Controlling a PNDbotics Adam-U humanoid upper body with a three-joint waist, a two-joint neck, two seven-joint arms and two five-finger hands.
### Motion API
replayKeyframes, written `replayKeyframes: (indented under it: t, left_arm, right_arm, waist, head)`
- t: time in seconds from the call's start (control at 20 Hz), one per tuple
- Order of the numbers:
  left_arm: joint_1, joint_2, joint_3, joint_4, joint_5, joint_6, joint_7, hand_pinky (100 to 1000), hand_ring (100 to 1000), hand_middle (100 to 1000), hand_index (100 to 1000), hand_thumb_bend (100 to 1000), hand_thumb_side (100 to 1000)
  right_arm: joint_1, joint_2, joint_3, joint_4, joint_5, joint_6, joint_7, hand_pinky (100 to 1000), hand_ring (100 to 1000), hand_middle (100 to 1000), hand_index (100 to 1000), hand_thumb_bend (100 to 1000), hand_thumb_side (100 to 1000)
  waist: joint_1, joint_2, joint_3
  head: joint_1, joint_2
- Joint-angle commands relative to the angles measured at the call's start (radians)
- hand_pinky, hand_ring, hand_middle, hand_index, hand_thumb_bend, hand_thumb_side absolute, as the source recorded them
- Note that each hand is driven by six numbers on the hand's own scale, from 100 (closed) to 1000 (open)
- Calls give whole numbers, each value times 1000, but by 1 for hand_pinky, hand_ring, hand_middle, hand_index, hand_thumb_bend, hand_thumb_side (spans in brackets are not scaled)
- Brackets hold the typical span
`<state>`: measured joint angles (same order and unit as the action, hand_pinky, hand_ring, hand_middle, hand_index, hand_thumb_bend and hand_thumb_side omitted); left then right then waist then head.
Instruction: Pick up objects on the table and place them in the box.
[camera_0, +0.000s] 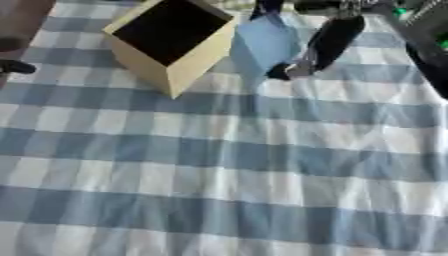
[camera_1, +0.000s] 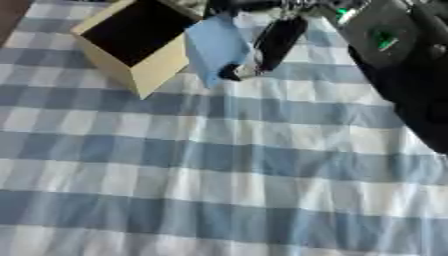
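- we see the box (camera_0: 171, 42), pale tan with a dark open mouth, standing on the blue-and-white checked cloth (camera_0: 227, 165) at the far left of the table, one corner turned toward us.
- just to the right of it hangs a light blue object (camera_0: 265, 45), cube-shaped, held up; its lower edge is well clear of the cloth.
- our right hand (camera_0: 331, 37) comes in from the top right, its dark fingers curled down beside the blue object's right edge; we read it as pinching that object near its lower right corner, though the contact itself is partly hidden.
- our left hand barely shows; only a dark bit of it at the left edge appears.
- we cannot tell what the blue thing is made of, or whether it is solid or likely to flex.
- we would keep it hanging straight so it slips into the box mouth without catching the rim.
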<state>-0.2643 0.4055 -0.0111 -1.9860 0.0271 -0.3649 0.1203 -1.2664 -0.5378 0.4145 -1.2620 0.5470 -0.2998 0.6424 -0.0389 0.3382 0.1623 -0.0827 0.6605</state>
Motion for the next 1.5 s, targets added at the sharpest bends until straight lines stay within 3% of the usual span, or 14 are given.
replayKeyframes:
  t: [0.05, 0.3, 0.5, 0.8, 1.15, 1.5]
  left_arm:
    - [-11, 17, -2, -14, 11, 0, -7, 624, 757, 797, 805, 100, 763]
    - [-16, 14, -7, -14, 21, 1, -16, 624, 756, 797, 805, 100, 761]
    - [-21, 11, -11, -14, 27, 4, -24, 624, 756, 797, 805, 100, 762]
    - [-35, 7, -18, -14, 32, 6, -35, 623, 755, 798, 804, 100, 765]
    - [-50, 4, -25, -14, 29, 9, -45, 622, 755, 799, 803, 100, 771]
    - [-59, -2, -29, -14, 25, 10, -52, 622, 753, 800, 802, 100, 774]
  right_arm:
    - [-72, 68, -67, 156, 103, -11, -64, 690, 627, 466, 590, 100, 464]
    - [-138, 172, -179, 386, 278, -15, -196, 678, 622, 462, 588, 100, 450]
    - [-164, 228, -256, 482, 373, 10, -293, 668, 617, 461, 590, 100, 464]
    - [-192, 299, -338, 538, 500, 82, -401, 668, 622, 463, 593, 100, 458]
    - [-207, 341, -411, 562, 625, 162, -512, 657, 625, 464, 596, 100, 462]
    - [-195, 369, -430, 586, 682, 199, -537, 666, 641, 467, 600, 100, 461]
  waist:
    - [2, -25, 7]
    - [-7, -32, 34]
    - [-19, -31, 63]
    - [-42, -15, 117]
    - [-67, 15, 159]
    - [-77, 39, 178]
  head:
    - [-22, -15]
    - [-61, -23]
    - [-95, -31]
    - [-136, -50]
    - [-156, -73]
    - [-163, -93]
